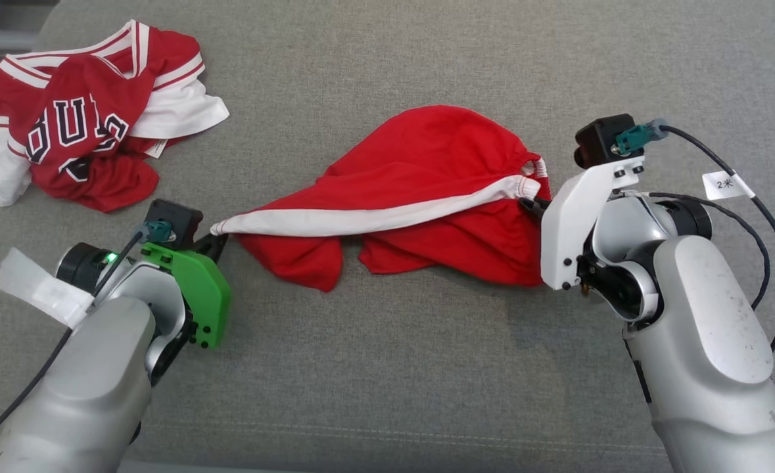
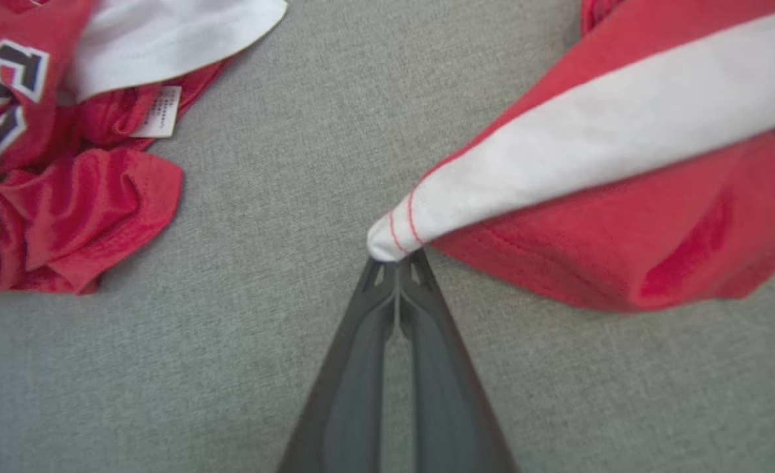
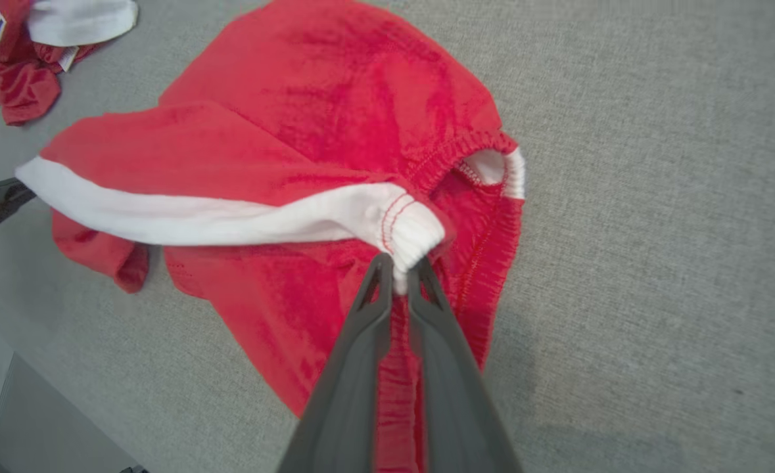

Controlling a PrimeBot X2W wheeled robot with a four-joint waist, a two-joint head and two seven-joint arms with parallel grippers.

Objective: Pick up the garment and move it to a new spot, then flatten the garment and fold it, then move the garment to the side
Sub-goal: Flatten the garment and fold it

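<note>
Red garment (image 1: 426, 171) on grey fabric (image 1: 426, 368), crumpled jersey (image 1: 78, 125) (lettered) well apart

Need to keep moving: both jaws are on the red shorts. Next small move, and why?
Probably lift both arms together. Jaws are shut on the shorts: left gripper at one end of the white stripe, right gripper at the other, cloth bunched on the surface.

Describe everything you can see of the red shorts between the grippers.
The red shorts look like soft knit fabric, plain red with a white side stripe crossed by red stitching at its ends, and a gathered elastic waistband. They are crumpled, not flattened, sagging onto the grey cloth surface. The stripe runs in a loose curve between the left gripper, shut on its hem end, and the right gripper, shut on its waistband end.
</note>
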